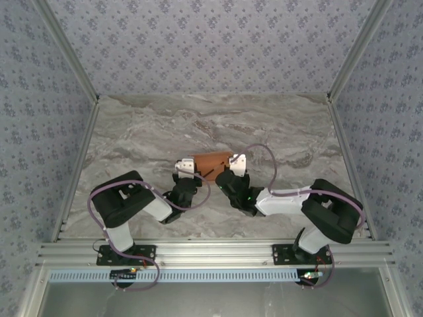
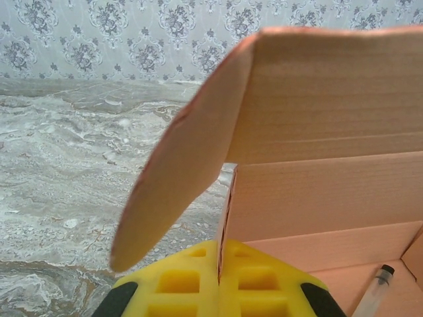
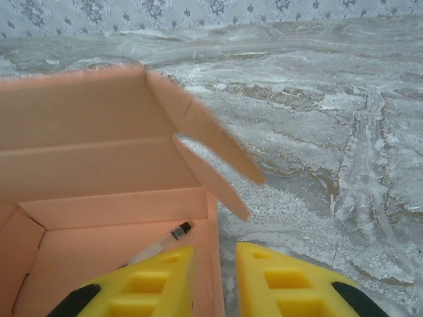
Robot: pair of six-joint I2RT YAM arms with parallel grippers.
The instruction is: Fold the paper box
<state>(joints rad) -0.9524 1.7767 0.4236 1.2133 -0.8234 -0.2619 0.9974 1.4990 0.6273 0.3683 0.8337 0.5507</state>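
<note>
The main risk is that the box (image 1: 210,164) swings or slides. It sits on the counter (image 1: 145,125) midway between the two arms, and only the left gripper (image 2: 221,281) has hold of it, pressed together on the thin edge of one end wall. Any push from the other side could pivot the light card around that single pinch or crease the wall. The right gripper (image 3: 215,267) straddles the opposite end wall with its fingers spread and a gap on either side, gripping nothing. A sideways move from here could catch the wall and buckle it, or knock the two end flaps (image 3: 218,148) that splay outward over the counter. At the left end a rounded flap (image 2: 168,198) bows outward too and, I judge, would resist being tucked. A small clear tube (image 3: 158,247) with a dark cap lies loose on the box floor and could roll under a fold or jam it. Both arms reach forward and inward from their bases, elbows out and wrists low, angled down at the box ends, with the grippers side by side, both pointing forward.
</note>
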